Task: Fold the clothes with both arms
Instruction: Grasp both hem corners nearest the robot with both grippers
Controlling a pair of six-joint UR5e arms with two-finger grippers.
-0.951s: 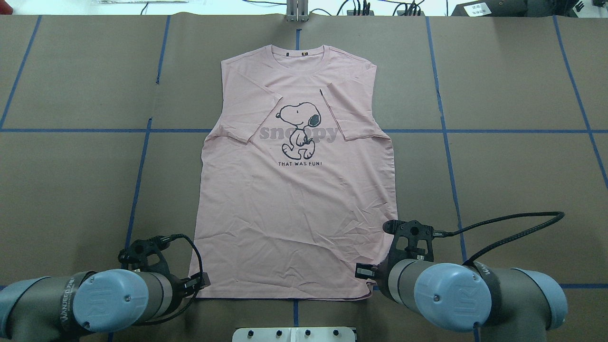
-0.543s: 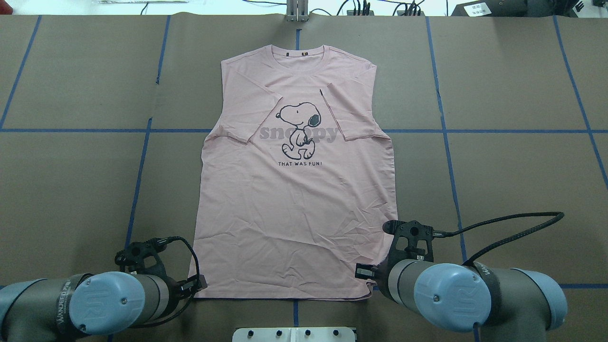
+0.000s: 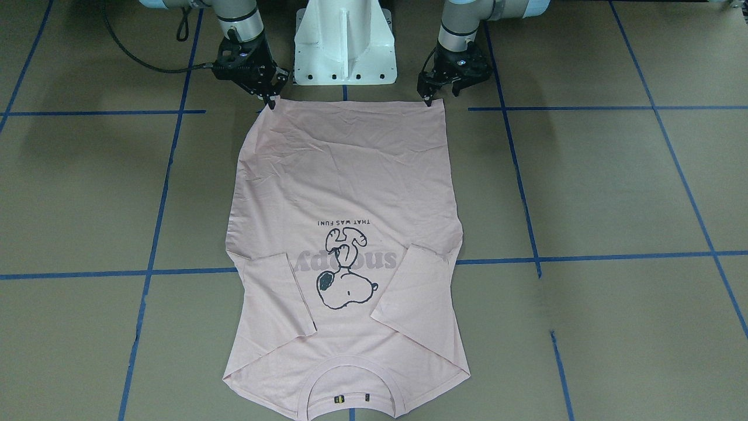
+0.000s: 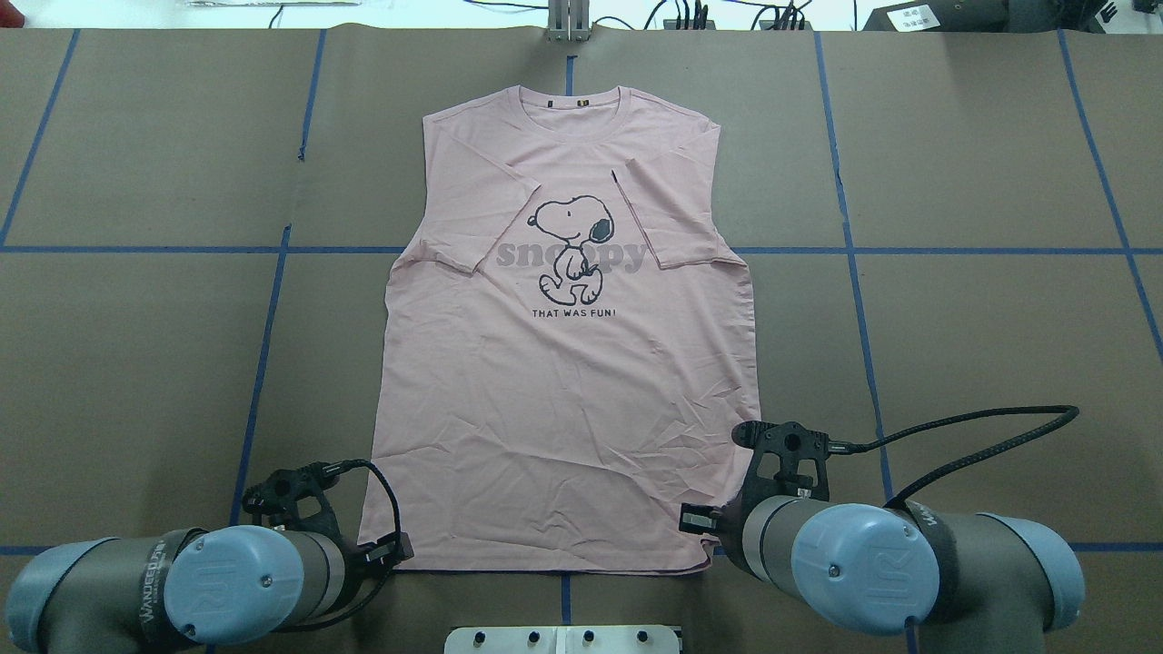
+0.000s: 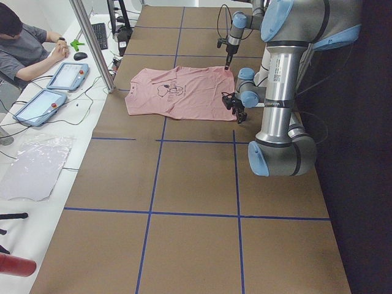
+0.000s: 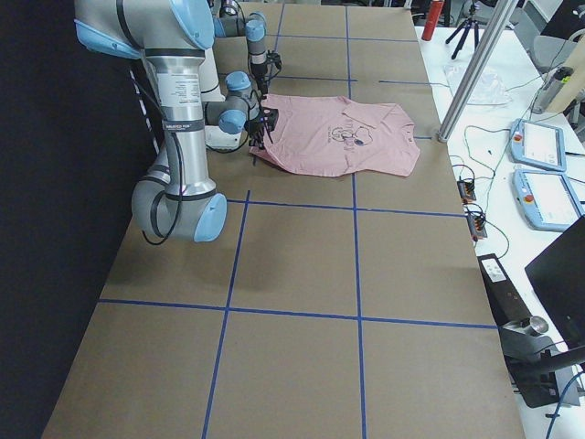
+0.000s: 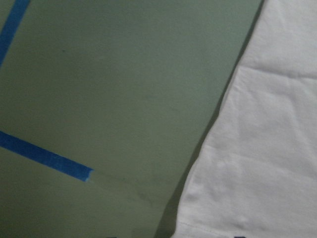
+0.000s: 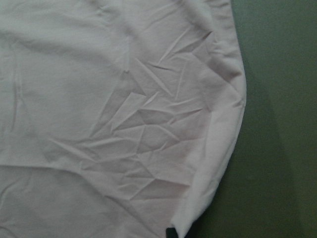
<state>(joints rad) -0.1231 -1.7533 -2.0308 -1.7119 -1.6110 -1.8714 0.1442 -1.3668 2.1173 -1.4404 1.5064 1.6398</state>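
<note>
The light pink T-shirt point(image 4: 563, 409) lies flat and face up on the brown table, collar at the far side, both sleeves folded in over the chest. In the front-facing view my left gripper point(image 3: 430, 100) stands at the hem's corner on that view's right. My right gripper point(image 3: 270, 102) stands at the other hem corner. Only the right one looks shut on its hem corner. The right wrist view shows wrinkled cloth point(image 8: 99, 124) with the corner curled up at a dark fingertip. The left wrist view shows the shirt's edge point(image 7: 267, 148) beside bare table. In the overhead view the wrists hide both fingertips.
The white pedestal point(image 3: 345, 41) stands between the arms just behind the hem. Blue tape lines point(image 4: 263, 345) grid the brown table. The right arm's black cable point(image 4: 981, 427) loops out to the right. A metal post point(image 4: 568, 23) stands at the far edge. An operator point(image 5: 24, 43) sits beyond it.
My left arm has drawn back toward the robot and shifted a little to the right, and the hem's left corner has stayed about where it was. The right arm has not moved.
</note>
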